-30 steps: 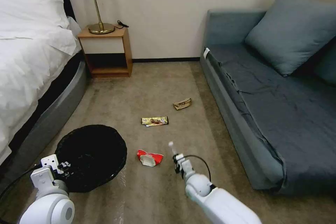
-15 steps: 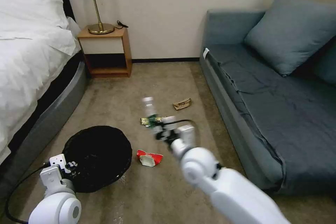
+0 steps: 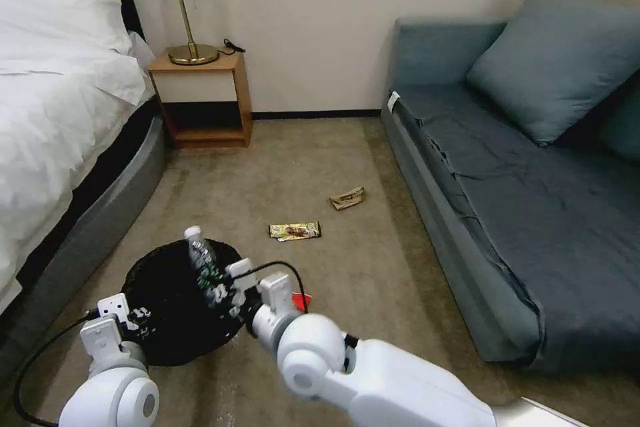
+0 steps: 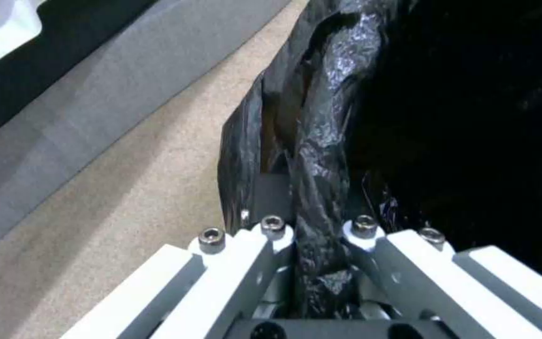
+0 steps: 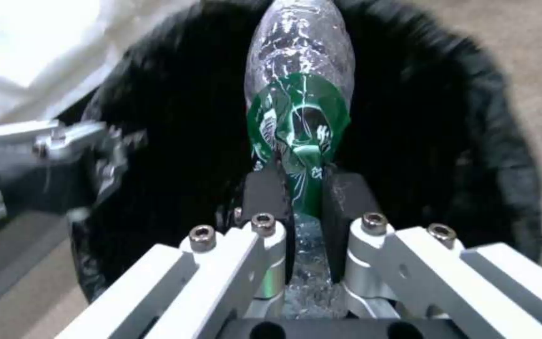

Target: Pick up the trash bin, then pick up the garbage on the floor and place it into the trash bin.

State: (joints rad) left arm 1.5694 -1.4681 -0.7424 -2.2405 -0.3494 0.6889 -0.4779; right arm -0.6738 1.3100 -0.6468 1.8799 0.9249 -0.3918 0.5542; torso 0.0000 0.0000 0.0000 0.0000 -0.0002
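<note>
The bottle [image 3: 202,264] has been carried from the carpet to above the trash bin [image 3: 163,320] — clamped in the right tool [image 3: 223,283]. The bin rim is pinched by the left tool [image 3: 133,317]. Release remains; two wrappers [image 3: 295,231] lie beyond the bin.

Tan carpet [image 3: 347,147] under gold wrapper [image 3: 295,231], crumpled paper [image 3: 347,198] (close together), nightstand [image 3: 203,97]

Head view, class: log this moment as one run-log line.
left hand: shut on trash bin rim | right hand: holds bottle above bin | on floor: gold wrapper, tan paper
</note>
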